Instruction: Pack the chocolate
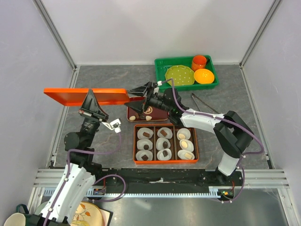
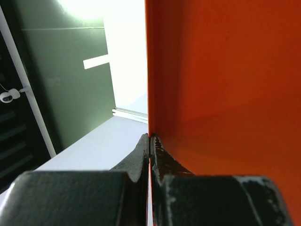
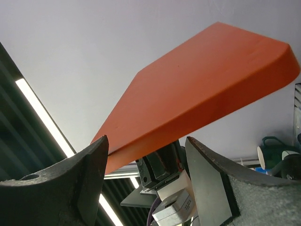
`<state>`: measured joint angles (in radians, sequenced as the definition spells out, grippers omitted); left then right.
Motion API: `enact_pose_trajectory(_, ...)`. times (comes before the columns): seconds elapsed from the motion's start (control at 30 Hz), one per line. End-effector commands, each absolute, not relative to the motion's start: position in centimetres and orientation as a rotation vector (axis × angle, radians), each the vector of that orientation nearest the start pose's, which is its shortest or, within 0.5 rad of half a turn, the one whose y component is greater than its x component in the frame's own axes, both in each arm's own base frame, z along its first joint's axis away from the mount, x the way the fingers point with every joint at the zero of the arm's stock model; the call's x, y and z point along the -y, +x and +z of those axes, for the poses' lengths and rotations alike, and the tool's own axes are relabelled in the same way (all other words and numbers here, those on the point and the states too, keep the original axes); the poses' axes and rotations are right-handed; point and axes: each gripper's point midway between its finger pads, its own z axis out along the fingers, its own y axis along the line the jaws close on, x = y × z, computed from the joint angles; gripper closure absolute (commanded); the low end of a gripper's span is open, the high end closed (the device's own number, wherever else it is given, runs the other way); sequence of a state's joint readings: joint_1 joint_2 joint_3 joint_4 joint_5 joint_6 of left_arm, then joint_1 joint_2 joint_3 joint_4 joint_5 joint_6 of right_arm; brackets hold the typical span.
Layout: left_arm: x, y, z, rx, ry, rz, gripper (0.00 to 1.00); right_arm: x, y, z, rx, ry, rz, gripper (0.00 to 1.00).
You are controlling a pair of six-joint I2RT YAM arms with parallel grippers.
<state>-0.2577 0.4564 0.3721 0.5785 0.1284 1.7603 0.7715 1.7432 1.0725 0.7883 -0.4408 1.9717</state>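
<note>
Grey table [image 1: 94, 80], white walls [image 1: 155, 28] | left gripper [image 2: 149, 141] pinching orange lid [image 1: 84, 96] | right gripper [image 3: 145, 146] spread

Centre of surface [image 1: 108, 77]: box [image 1: 164, 162], chocolate [image 1: 163, 143] in cups [image 1: 139, 155] inside. Just behind box: small tray [image 1: 150, 120]. Left, above surface: lid [image 1: 66, 96], on edge, clamped in left gripper [image 2: 149, 141]. Back right: bin [image 1: 160, 66]. Before bin, right of small tray: tongs [image 1: 202, 103].

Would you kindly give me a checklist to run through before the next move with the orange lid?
1. Left gripper shut on the orange lid: ok.
2. Right gripper open at the lid's other end: ok.
3. All nine cups in the box hold chocolate: ok.
4. Lid lined up over the box: not ok, it hangs to its left.
5. Dark tray emptied: not ok, it still holds pieces.
</note>
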Motion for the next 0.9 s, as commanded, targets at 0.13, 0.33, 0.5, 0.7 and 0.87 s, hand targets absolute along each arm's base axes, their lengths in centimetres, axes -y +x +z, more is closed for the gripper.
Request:
enact_pose_trajectory(0.13,5.3,21.6,42.6,-0.336,0.981,1.345,0.98,-44.9,29.3,34.6,-1.838,0.706,2.477,0.26)
enact_pose_trajectory(0.33,5.9,20.7,42.0,-0.292,1.011,1.331,0.99,-45.9,30.4,36.6,-1.775,0.678,2.509,0.37)
enact_pose_trajectory(0.5,6.6,20.5,40.9,-0.264,1.06,1.315,0.98,-46.7,30.7,37.0,-1.77,0.654,2.51,0.51)
enact_pose_trajectory(0.7,7.8,20.6,39.1,-0.229,1.144,1.284,0.99,-46.6,29.8,37.1,-1.776,0.623,2.518,0.71)
enact_pose_trajectory(0.87,8.5,20.9,37.8,-0.206,1.19,1.267,0.99,-45.8,29.5,37.7,-1.735,0.579,2.533,1.0)
